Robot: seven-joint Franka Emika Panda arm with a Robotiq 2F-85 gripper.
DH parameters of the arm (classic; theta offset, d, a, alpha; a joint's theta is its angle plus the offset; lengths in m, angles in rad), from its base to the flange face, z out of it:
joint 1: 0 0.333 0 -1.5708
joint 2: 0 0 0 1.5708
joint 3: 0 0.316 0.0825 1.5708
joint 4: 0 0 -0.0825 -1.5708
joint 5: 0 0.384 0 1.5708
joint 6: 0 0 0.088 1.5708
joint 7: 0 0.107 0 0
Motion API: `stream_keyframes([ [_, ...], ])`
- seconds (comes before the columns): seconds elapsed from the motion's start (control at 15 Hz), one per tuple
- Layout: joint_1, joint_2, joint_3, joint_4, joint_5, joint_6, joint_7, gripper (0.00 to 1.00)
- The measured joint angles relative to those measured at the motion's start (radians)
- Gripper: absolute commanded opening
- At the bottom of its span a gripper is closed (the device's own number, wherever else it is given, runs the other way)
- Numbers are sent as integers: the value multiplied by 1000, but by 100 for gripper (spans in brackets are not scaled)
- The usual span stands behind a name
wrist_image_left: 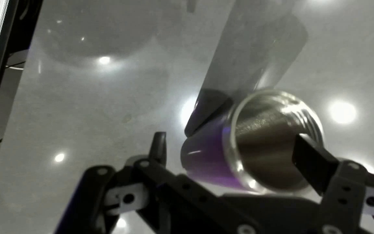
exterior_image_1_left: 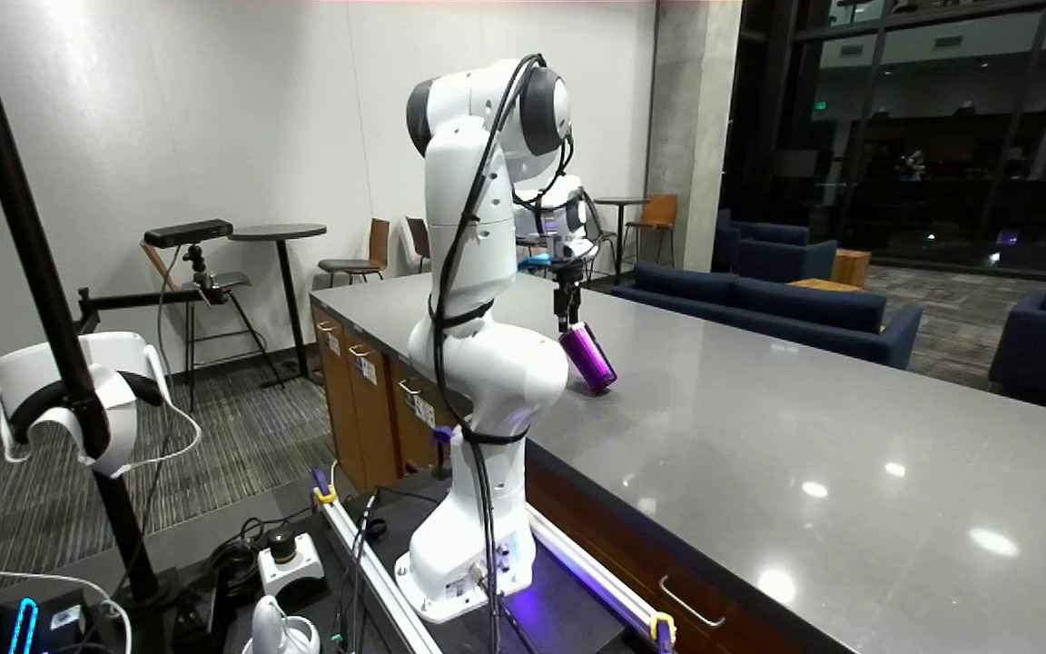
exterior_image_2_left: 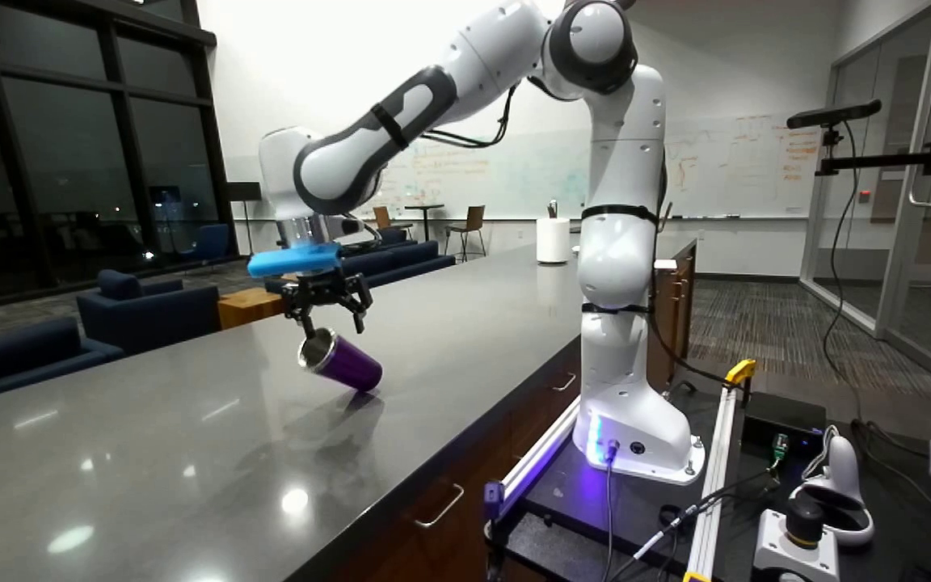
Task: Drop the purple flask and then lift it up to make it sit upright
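The purple flask (exterior_image_2_left: 344,365) leans over the bench (exterior_image_2_left: 449,315), its silvery mouth raised and its lower end down at the surface; whether that edge actually bears on it, I cannot tell. Right above the flask, the gripper (exterior_image_2_left: 334,326) is spread wide, with nothing clasped between its jaws. One finger (wrist_image_left: 315,164) has its tip over the flask's opening (how deep it goes, if it goes in at all, is hard to make out), while the opposite one hangs outside, apart from the wall. In the wrist view the flask's underside hides behind its own body. In an exterior view the mouth is turned from sight, and the dark fingertips (exterior_image_1_left: 564,322) above the flask merge into one shape. The arm (exterior_image_2_left: 621,250), rising above the flask, is cut off at the top in an exterior view.
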Motion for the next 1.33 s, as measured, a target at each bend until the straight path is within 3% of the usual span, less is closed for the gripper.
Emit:
stream_keyframes([
  [0.2, 5, 0, -5, 2, 137, 69, -174, 100],
  [0.33, 4, 0, -9, 2, 163, 96, -204, 100],
  [0.67, -11, 18, -16, 1, -146, 81, 100, 100],
  [0.8, -15, 43, -25, 3, -220, 46, 214, 100],
  [1.13, -12, 116, -46, 23, -221, 0, 336, 100],
  [1.33, -1, 146, -46, 47, -132, -8, 342, 100],
])
